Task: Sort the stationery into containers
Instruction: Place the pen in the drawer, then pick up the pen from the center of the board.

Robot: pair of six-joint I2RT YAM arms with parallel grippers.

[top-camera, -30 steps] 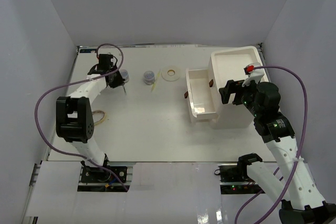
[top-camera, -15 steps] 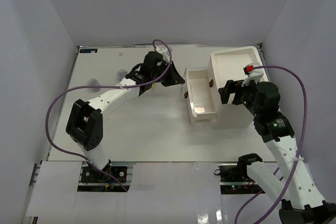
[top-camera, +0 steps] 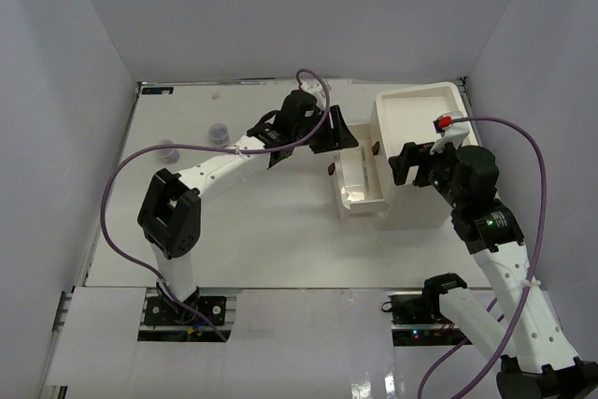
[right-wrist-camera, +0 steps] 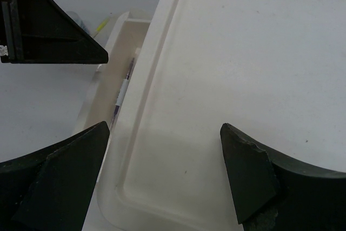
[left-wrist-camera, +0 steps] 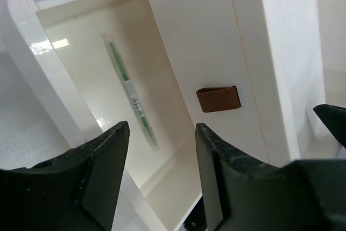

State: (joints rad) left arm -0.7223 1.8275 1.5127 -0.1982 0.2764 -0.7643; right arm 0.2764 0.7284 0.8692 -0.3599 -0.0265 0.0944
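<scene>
The white organiser [top-camera: 418, 92] stands at the back right with one drawer [top-camera: 351, 205] pulled out to the left. My left gripper [top-camera: 338, 133] hovers open over that drawer's far end, holding nothing. In the left wrist view, its jaws [left-wrist-camera: 162, 152] frame a thin pen [left-wrist-camera: 130, 97] lying flat on the drawer floor, beside a brown handle [left-wrist-camera: 217, 98]. My right gripper [top-camera: 411, 163] hangs open and empty over the organiser's tray top [right-wrist-camera: 243, 79]. The right wrist view also shows a pen [right-wrist-camera: 122, 91] in the drawer. Two clear jars [top-camera: 218, 133] [top-camera: 168, 149] sit on the table at the left.
The left arm stretches diagonally across the table's middle and hides what lies under it. White walls close in the table on the left, back and right. A yellowish pen tip [right-wrist-camera: 102, 25] shows past the drawer's far end in the right wrist view.
The left arm swung from the table's far left over to the open drawer, and its gripper opened there. The right arm has stayed still.
</scene>
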